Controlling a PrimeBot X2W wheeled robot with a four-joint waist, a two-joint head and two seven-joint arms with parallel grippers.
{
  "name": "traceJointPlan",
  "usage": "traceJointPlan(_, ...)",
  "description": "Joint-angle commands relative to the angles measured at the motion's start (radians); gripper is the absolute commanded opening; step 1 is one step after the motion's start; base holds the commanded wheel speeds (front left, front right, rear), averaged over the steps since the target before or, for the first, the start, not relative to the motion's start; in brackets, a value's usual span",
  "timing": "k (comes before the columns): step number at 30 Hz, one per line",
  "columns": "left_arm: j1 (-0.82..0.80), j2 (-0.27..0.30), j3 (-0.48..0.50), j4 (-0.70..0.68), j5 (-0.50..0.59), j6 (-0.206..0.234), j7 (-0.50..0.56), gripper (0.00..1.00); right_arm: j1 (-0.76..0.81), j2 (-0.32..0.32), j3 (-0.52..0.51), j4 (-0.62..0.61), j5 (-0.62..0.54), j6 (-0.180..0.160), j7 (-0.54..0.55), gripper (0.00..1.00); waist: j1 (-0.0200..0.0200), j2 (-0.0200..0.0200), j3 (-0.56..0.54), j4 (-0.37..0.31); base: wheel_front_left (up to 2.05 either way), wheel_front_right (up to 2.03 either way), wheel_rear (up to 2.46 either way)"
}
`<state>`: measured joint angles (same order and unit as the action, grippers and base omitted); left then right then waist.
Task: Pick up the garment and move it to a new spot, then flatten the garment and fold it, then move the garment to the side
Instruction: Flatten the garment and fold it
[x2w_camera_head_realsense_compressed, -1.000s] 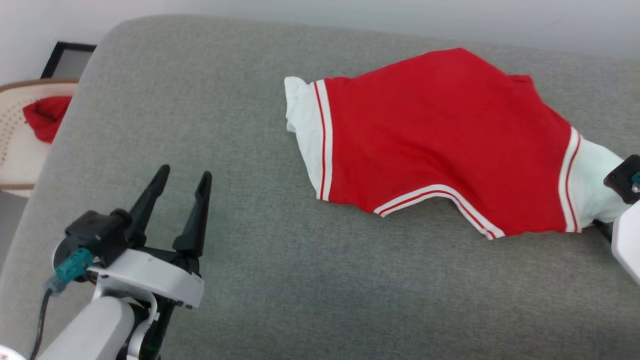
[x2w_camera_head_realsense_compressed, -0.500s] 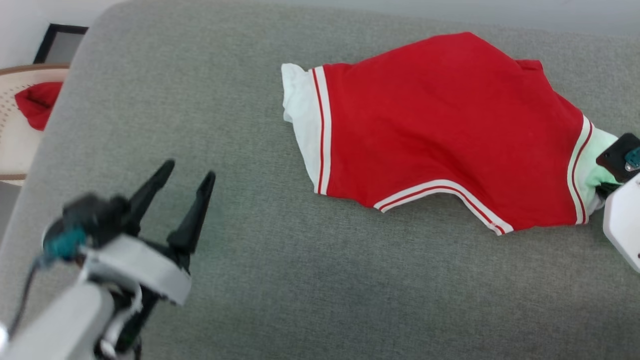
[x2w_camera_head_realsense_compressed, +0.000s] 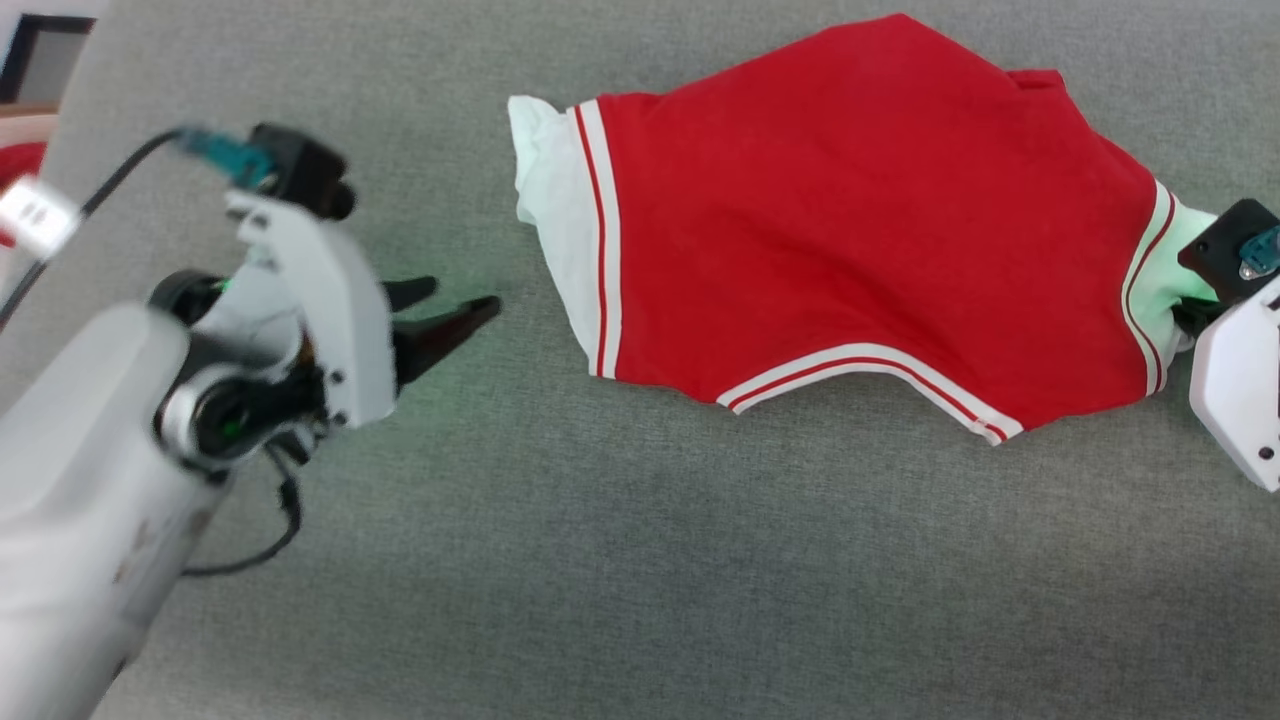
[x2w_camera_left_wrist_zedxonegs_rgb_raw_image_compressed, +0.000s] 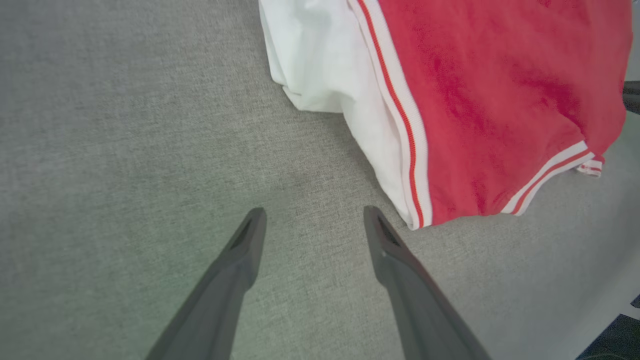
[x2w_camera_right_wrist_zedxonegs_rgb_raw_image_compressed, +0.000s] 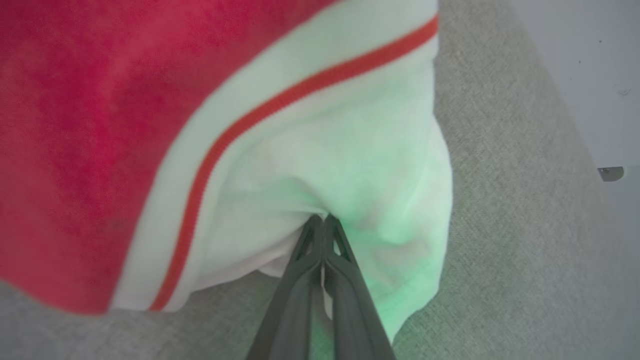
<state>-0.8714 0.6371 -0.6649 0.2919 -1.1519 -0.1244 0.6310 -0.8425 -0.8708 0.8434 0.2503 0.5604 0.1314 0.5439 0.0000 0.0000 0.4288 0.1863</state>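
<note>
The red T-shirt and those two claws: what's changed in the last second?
The left gripper swung from pointing up the head view to pointing at the T-shirt's left-hand white sleeve, jaws open. The right gripper has pinched shut on the right-hand white sleeve, bunching it. The camera shifted too. The T-shirt stays spread on the grey cushion.

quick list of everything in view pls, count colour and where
garment: one, red with white sleeves and striped trim, lying across the grey cushion
cushion: one, grey fabric, under the garment
red cloth: one, red, far left edge of the head view, too cropped to identify
left gripper: one, dark fingers, open, beside one white sleeve, apart from it
right gripper: one, dark fingers, shut on the garment's other white sleeve
</note>
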Motion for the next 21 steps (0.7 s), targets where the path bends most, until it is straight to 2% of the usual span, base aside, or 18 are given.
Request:
traceJointPlan(1, -0.029, -0.019, -0.005, 0.012, -0.024, -0.006, 0.025, 1.0, 0.016, 0.019, 0.028, 0.031, 0.01, -0.001, 0.007, 0.0, 0.0, 0.0, 0.009, -0.007, 0.0, 0.0, 0.0)
traceJointPlan(4, -0.083, -0.066, -0.013, 0.062, -0.081, -0.007, 0.096, 1.0, 0.004, 0.024, 0.038, 0.036, 0.01, -0.001, 0.006, 0.0, 0.0, 0.0, 0.016, -0.012, 0.0, 0.0, 0.0)
traceJointPlan(9, -0.126, -0.114, -0.036, 0.116, -0.123, -0.007, 0.15, 1.0, -0.012, 0.032, 0.052, 0.046, 0.014, -0.001, 0.002, 0.0, 0.0, 0.0, 0.025, -0.021, 0.0, 0.0, 0.0)
traceJointPlan(21, -0.148, -0.119, -0.073, 0.197, -0.135, -0.007, 0.106, 1.0, -0.024, 0.044, 0.077, 0.051, 0.02, -0.001, -0.008, 0.0, 0.0, 0.0, 0.038, -0.034, 0.0, 0.0, 0.0)
